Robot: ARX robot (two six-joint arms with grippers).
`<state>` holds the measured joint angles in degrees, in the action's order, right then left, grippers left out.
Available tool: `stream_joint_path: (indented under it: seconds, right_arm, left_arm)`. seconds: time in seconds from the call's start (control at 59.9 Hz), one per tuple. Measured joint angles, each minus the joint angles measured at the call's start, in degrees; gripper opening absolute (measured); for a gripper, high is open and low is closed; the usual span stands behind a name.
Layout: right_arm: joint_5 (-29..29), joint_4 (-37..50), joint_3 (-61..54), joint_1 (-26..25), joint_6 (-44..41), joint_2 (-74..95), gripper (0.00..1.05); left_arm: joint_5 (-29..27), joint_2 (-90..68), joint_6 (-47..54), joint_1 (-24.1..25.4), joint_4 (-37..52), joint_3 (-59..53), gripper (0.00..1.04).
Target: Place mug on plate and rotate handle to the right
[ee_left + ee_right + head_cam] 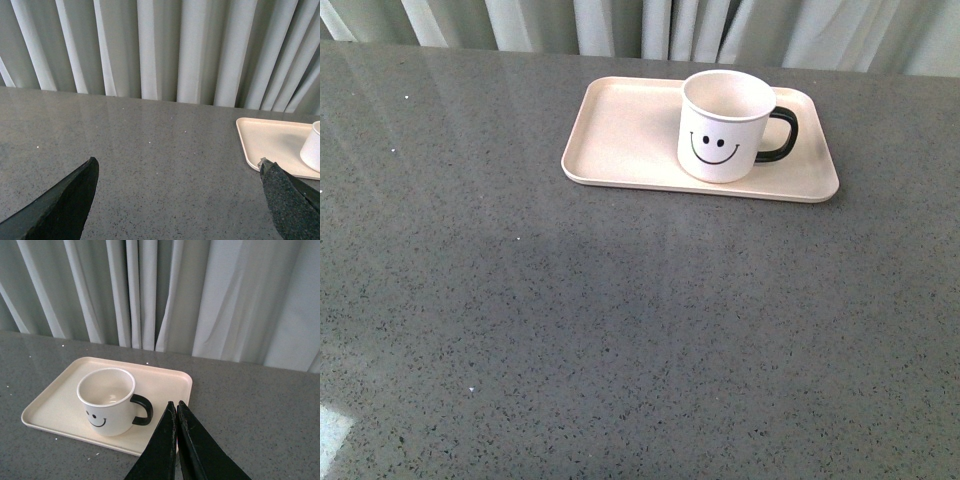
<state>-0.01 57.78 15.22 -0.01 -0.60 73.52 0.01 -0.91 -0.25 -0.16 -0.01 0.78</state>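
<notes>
Left gripper (177,192) spread wide, empty, low in the left wrist view over bare countertop (520,330). Upper middle of the front view: plate (620,130), with mug (724,125) upright on its right half, handle (781,134) pointing frame right. Right gripper (177,412) pressed together, empty, apart from the mug. Judged complete: placed and turned, nothing apparently left.

Mug (106,402) upright on plate (165,380), set toward the plate's near long edge. Smiley print visible low on the wall. Handle (142,410) pointing toward right gripper (176,407). Gripper fingers (165,445) pressed together, nothing between them, tips just beside the handle, overlapping the plate rim. Plate flat on grey speckled tabletop (260,405). Pleated curtain (200,295) behind.
</notes>
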Motion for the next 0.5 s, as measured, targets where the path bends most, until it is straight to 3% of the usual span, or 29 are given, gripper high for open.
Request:
stream_joint_path:
  seconds: [0.267,0.334,0.501]
  right_arm:
    - [0.02,-3.34,-6.6,-0.02,0.0,-9.68,0.02]
    - [0.04,-0.79,-9.31,-0.02,0.02,-10.45,0.02]
    - [0.02,-7.52,-12.61,-0.02,0.0,-19.8,0.02]
  left_arm:
    - [0.0,0.0,0.0,0.0,0.0,0.0,0.96]
    - [0.0,0.0,0.0,0.0,0.0,0.0,0.96]
    - [0.0,0.0,0.0,0.0,0.0,0.0,0.96]
